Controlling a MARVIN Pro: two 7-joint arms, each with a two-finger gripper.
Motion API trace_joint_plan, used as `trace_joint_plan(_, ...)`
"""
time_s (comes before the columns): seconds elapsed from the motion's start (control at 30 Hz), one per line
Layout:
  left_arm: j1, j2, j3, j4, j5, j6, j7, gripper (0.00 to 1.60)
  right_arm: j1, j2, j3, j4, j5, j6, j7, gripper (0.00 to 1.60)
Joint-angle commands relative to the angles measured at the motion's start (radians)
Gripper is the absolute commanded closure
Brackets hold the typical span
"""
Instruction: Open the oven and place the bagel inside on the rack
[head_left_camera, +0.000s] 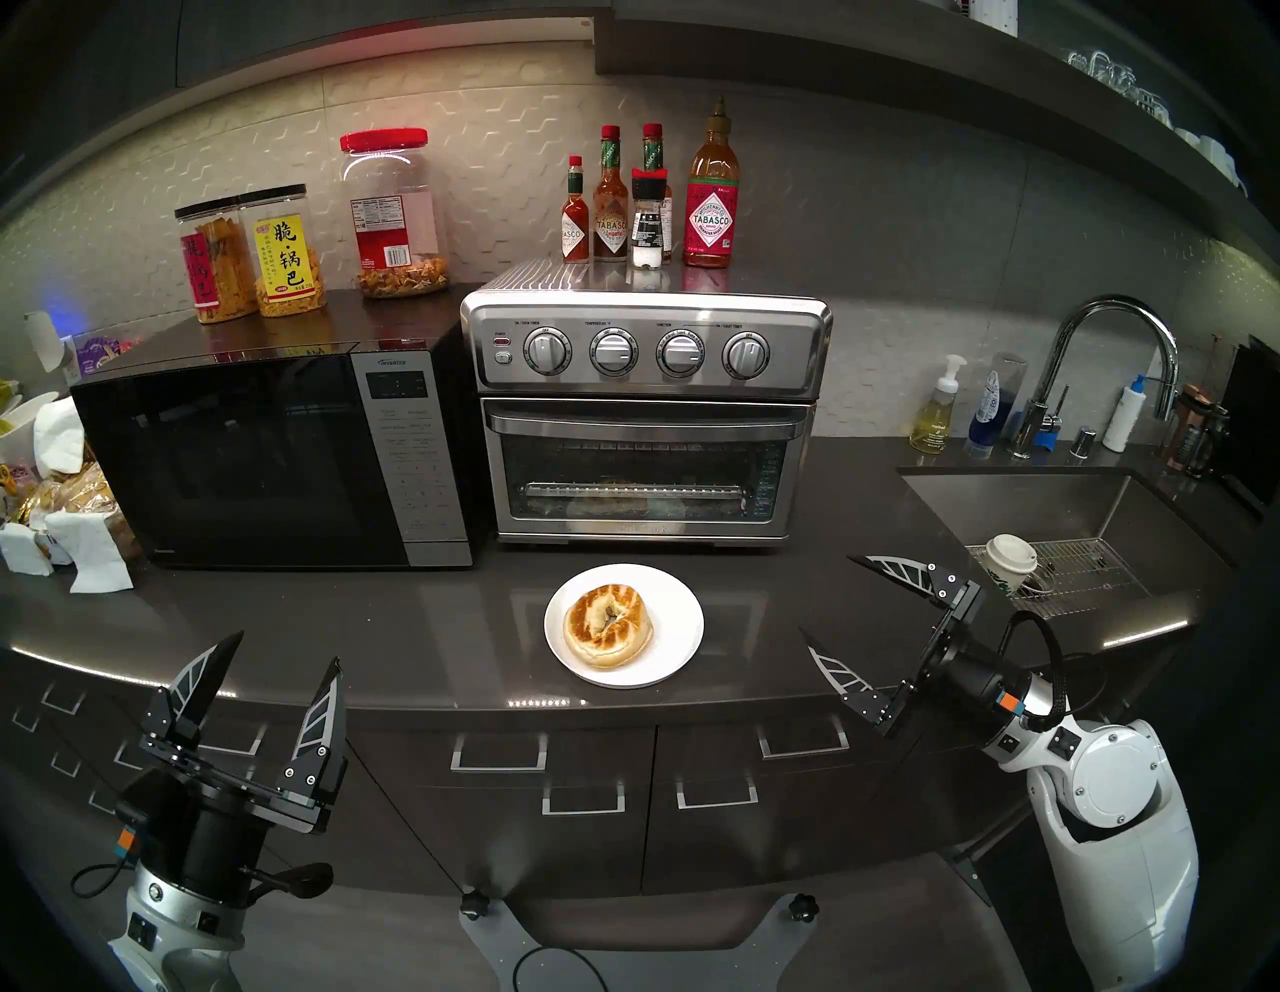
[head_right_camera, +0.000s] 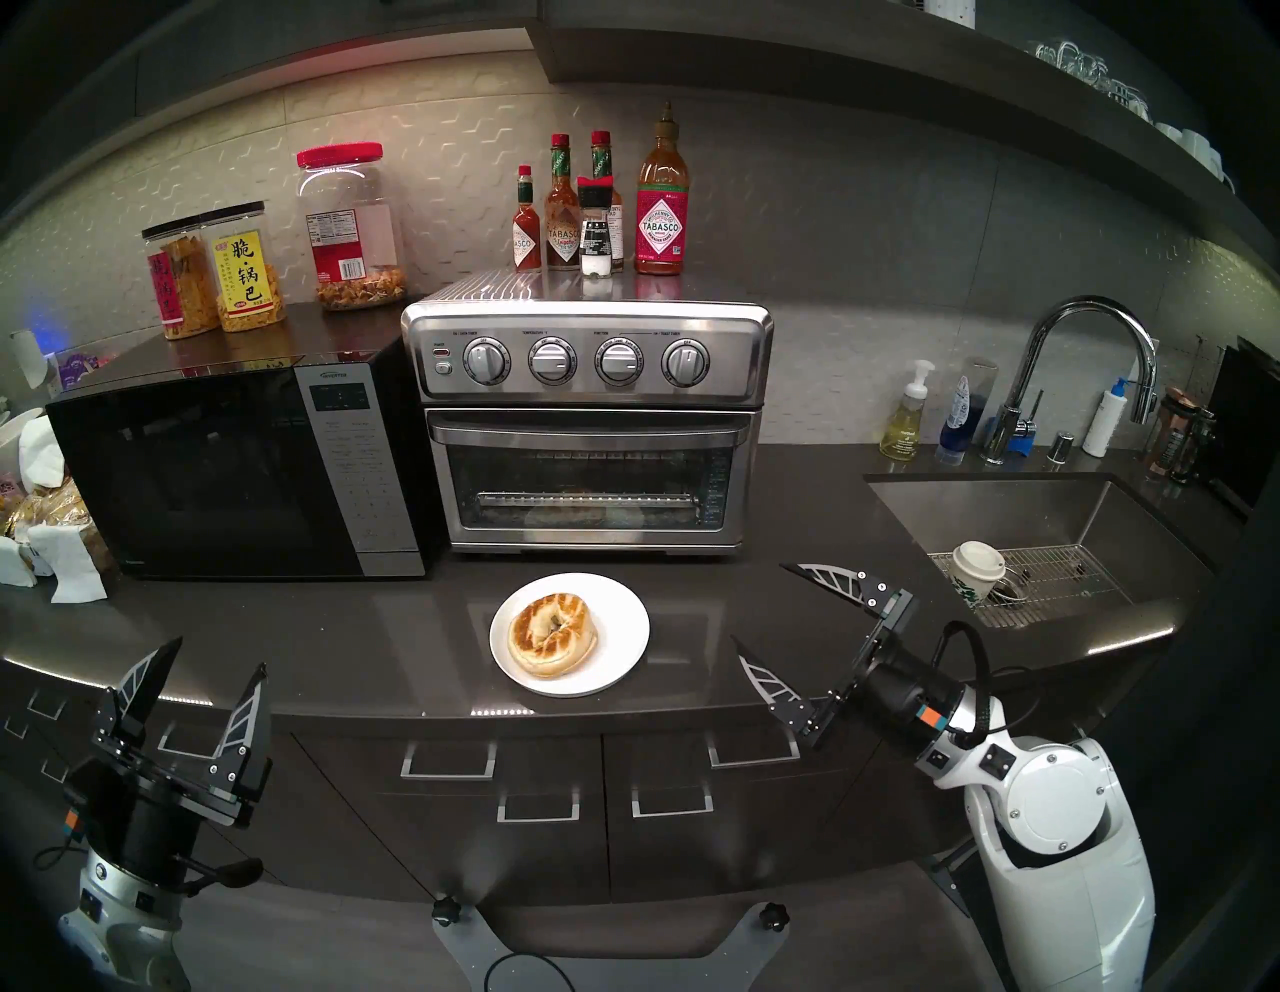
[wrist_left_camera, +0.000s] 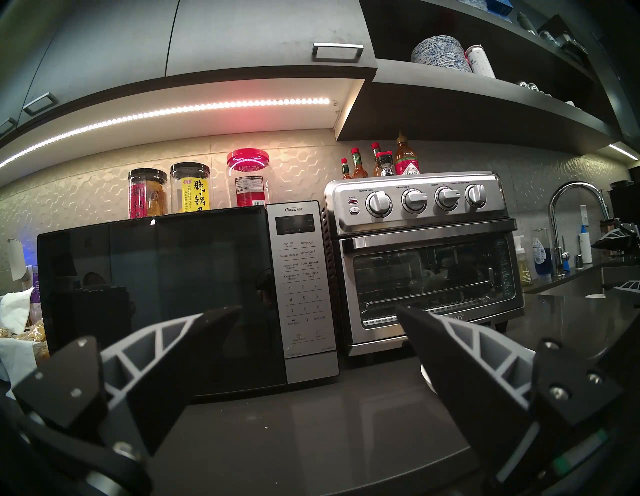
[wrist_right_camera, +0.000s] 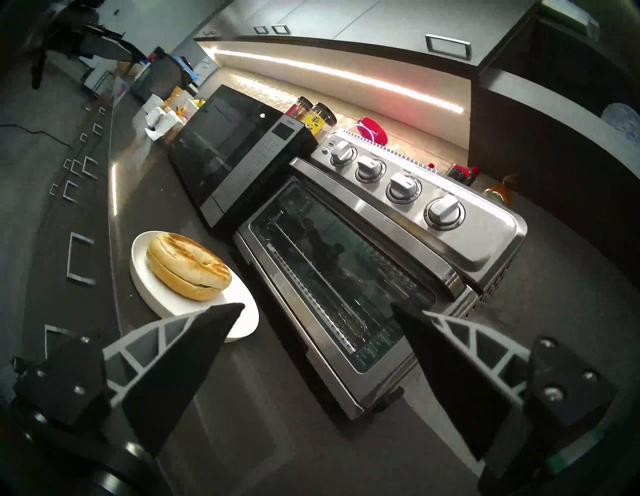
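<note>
At the far left of the head view, the left gripper (head_left_camera: 284, 648) is held above the counter's front edge, its two fingers spread apart with nothing between them. Behind it, a black microwave (head_left_camera: 242, 457) is seen on the dark countertop (head_left_camera: 415, 623), with three snack jars (head_left_camera: 305, 228) set on its top. Just beside the microwave's right flank stands the stainless-steel toaster oven (head_left_camera: 647, 402); its glass door (head_left_camera: 641, 478) is shut, and the wire rack (head_left_camera: 634, 490) can be made out through the glass. Several hot-sauce bottles (head_left_camera: 712, 197) are lined up on the oven's roof. In front of the oven, near the counter's front edge, a white plate (head_left_camera: 675, 654) is placed, and the toasted bagel (head_left_camera: 608, 625) lies on it, untouched. To the right of the plate, the right gripper (head_left_camera: 828, 596) is held over the counter, pointing toward the plate and oven, its fingers released wide and empty. Further right, a steel sink (head_left_camera: 1053, 506) is set into the counter, with a lidded paper cup (head_left_camera: 1012, 560) lying on the grid in it and a curved faucet (head_left_camera: 1108, 360) behind.
</note>
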Motion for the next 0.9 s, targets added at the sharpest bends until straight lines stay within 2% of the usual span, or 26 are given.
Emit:
trace_joint_plan(0.0,-0.001,0.000,0.000,-0.016,0.000,-0.002,0.000,0.00,0.022,0.028,-0.011,-0.029,-0.033,-0.045,0.023,0.00)
trace_joint_plan(0.3,0.000,0.000,0.000,-0.016,0.000,-0.002,0.000,0.00,0.040,0.025,-0.032,-0.049,-0.060,-0.029,0.043,0.00)
trace_joint_plan(0.67,-0.001,0.000,0.000,-0.016,0.000,-0.002,0.000,0.00,0.151,0.065,-0.090,-0.045,-0.106,0.036,0.097,0.00)
trace_joint_plan(0.87,-0.001,0.000,0.000,-0.016,0.000,-0.002,0.000,0.00,0.164,0.055,-0.107,-0.056,-0.143,0.054,0.101,0.00)
